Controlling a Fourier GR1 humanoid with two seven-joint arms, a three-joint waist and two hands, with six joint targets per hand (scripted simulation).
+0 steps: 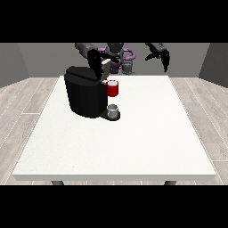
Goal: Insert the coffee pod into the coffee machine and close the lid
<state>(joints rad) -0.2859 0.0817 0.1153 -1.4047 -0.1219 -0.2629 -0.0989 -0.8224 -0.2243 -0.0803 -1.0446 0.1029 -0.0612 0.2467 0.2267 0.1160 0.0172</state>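
Two black hands show at the top of the view, and only the hand at the view's left (95,59) is near the work: it hangs just above the raised grey lid flap (106,67) of the squat black coffee machine (84,95). We cannot tell how its fingers lie. The hand at the view's right (161,54) hovers well apart from the machine, fingers drooping and relaxed, holding nothing.

We cannot plainly pick out the grey coffee pod. A small grey thing (113,110) sits on the machine's base platform, but we cannot say what it is. A red thing at the machine (112,88) sits under the lid.

Our worry is the lid: we judge that pressing it down off-centre could make the hand slip off the flap's edge, or nudge the machine across the large white table (133,147). The raised flap itself stands between hand and opening.
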